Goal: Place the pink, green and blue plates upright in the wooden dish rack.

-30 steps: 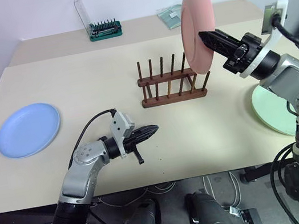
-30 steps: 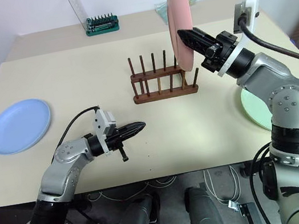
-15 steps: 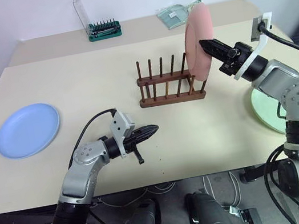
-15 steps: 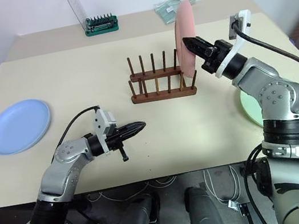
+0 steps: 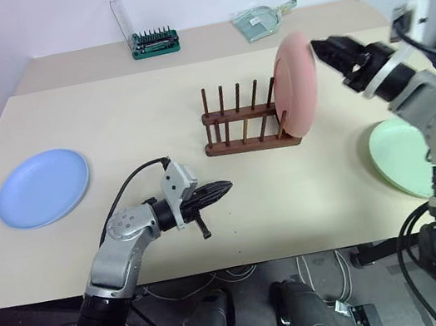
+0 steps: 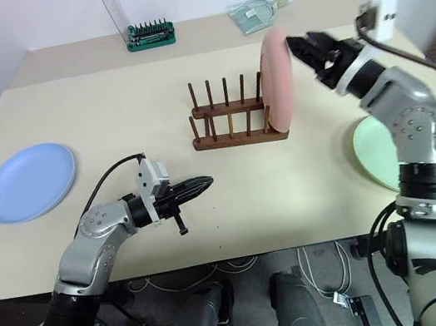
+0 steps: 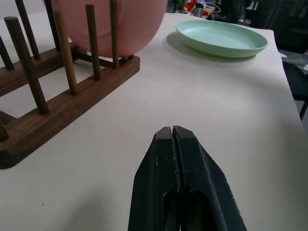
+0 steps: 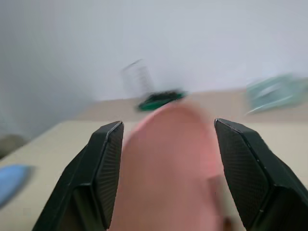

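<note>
The pink plate (image 5: 297, 86) stands upright at the right end of the wooden dish rack (image 5: 246, 122), between its last pegs. My right gripper (image 5: 330, 50) is open, just to the right of the plate's upper rim, with nothing in it. In the right wrist view its fingers (image 8: 108, 161) stand wide on either side of the pink plate (image 8: 168, 187). The blue plate (image 5: 42, 187) lies flat at the table's left. At the right edge lies the green plate (image 5: 398, 156), partly behind my right arm. My left gripper (image 5: 221, 189) hovers shut over the table's front, in front of the rack.
A green tool holder with a clear lid (image 5: 151, 43) and a clear packet (image 5: 260, 19) sit at the far side of the table. Several rack slots left of the pink plate are free. Bare tabletop lies between the rack and the blue plate.
The pink plate has come down from the air into the rack's right end. My right gripper has opened and drawn back to the right. The left arm has kept still.
</note>
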